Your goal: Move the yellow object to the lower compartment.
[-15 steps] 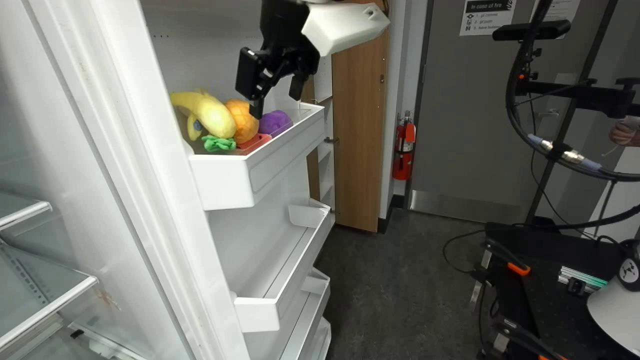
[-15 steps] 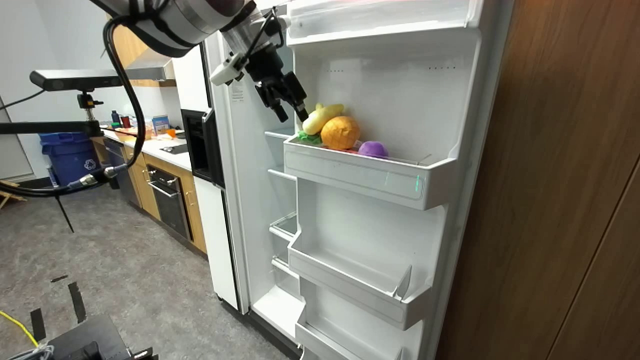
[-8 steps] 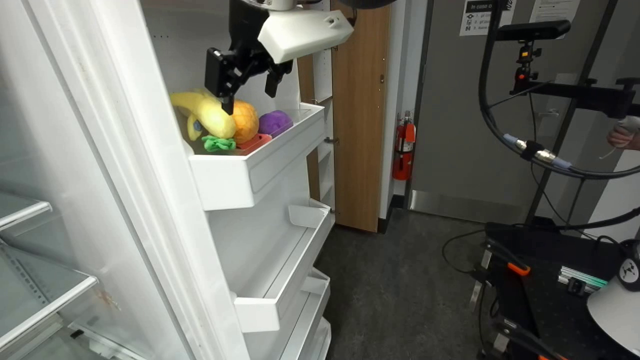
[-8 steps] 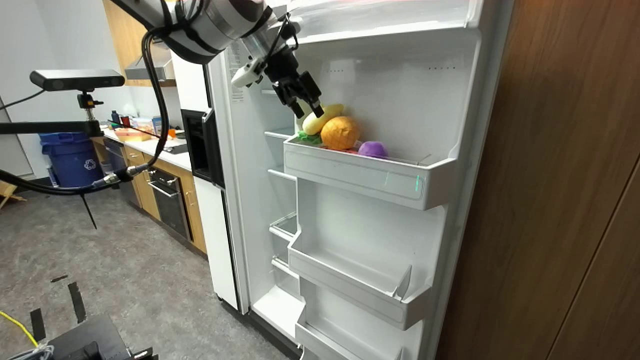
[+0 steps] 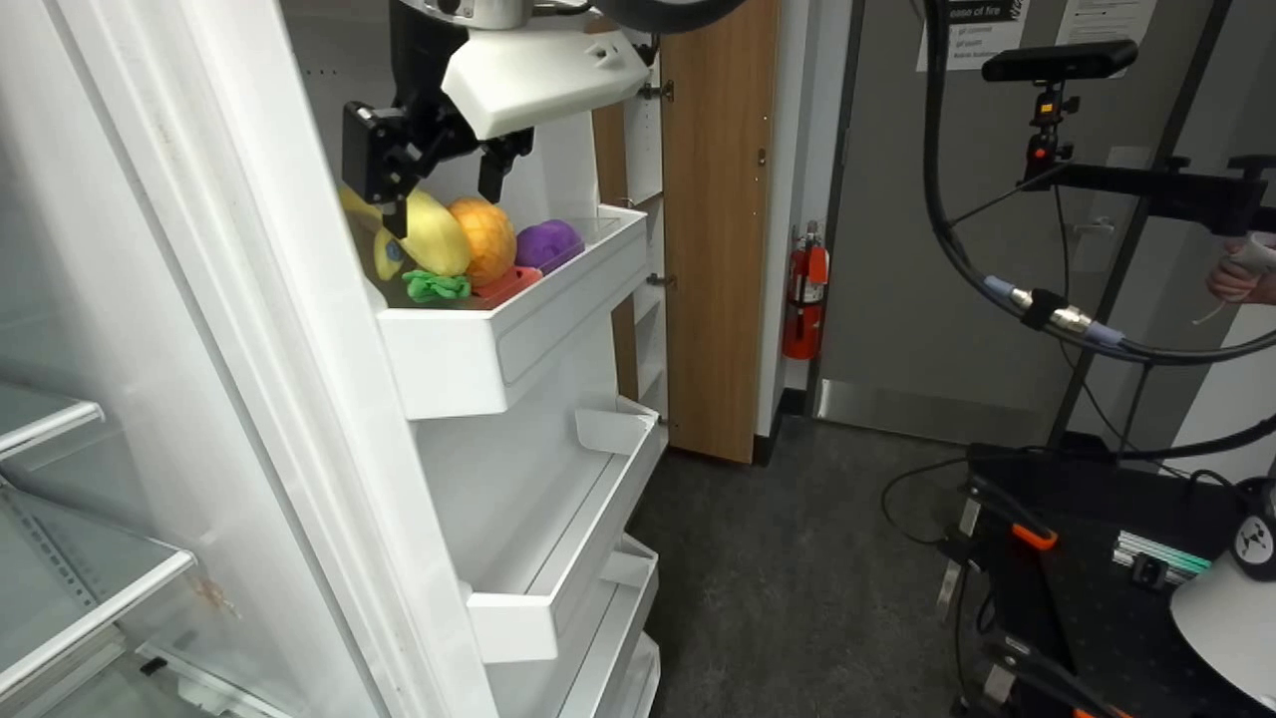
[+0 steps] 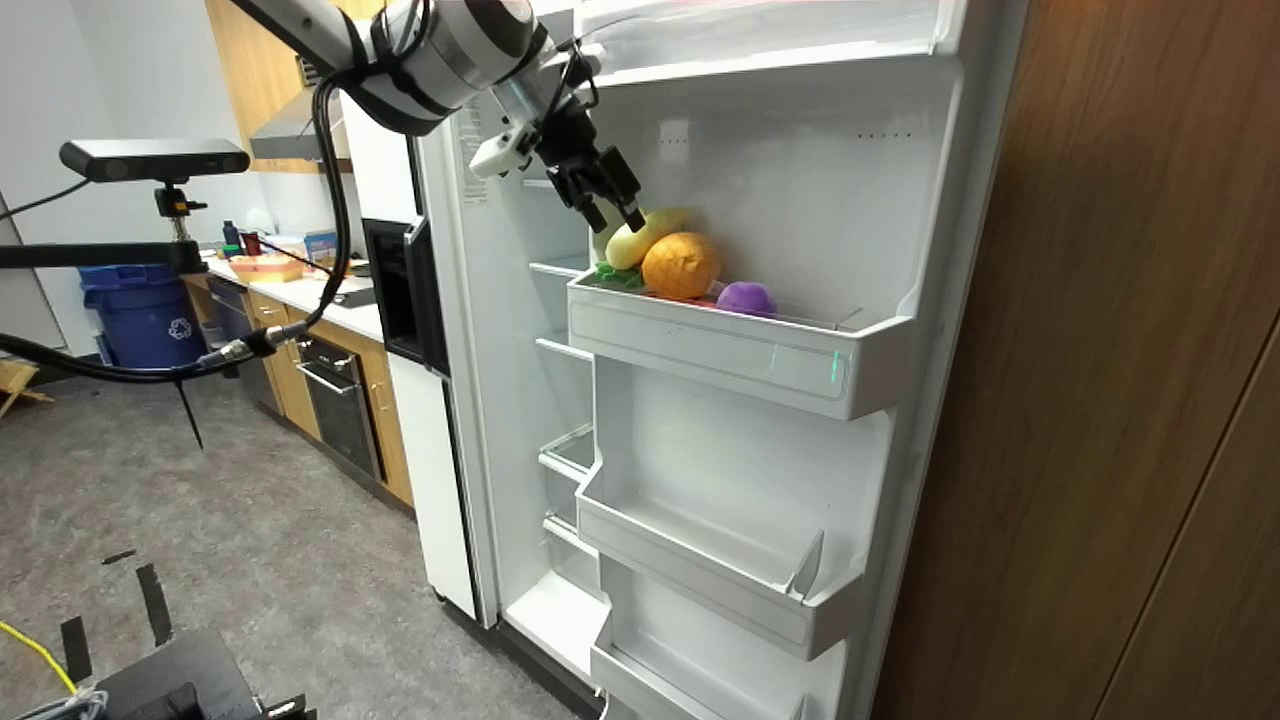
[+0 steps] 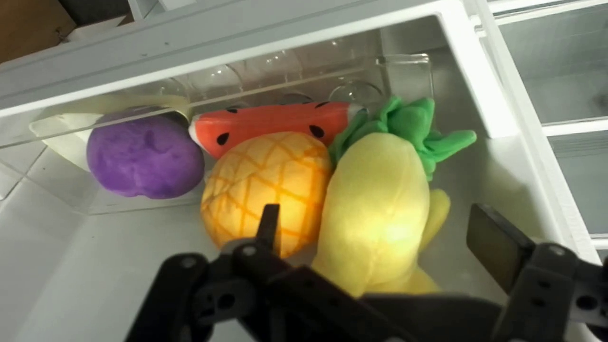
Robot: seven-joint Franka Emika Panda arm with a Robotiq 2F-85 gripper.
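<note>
The yellow object is a bunch of pale yellow plush bananas (image 5: 435, 235) in the upper white door bin (image 5: 444, 361). It also shows in an exterior view (image 6: 630, 250) and in the wrist view (image 7: 375, 199). The lower compartment, a white door bin (image 5: 512, 628) below it, also shows in an exterior view (image 6: 700, 586) and holds nothing visible. My gripper (image 5: 444, 207), also in an exterior view (image 6: 616, 224), is open and empty above the bananas. In the wrist view, the gripper (image 7: 375, 216) has its fingers apart on either side of the bananas; contact cannot be told.
An orange plush pineapple (image 7: 285, 185) lies right beside the bananas, under the left finger in the wrist view. Green leaves (image 7: 408, 126), a watermelon slice (image 7: 266, 124) and a purple plush (image 7: 145, 156) share the bin. The bin's end wall (image 7: 475, 71) is near the right finger.
My gripper has moved in toward the door, from in front of the upper bin to above the bananas. Over the last half second it moved about as far again. The toys have not moved.
</note>
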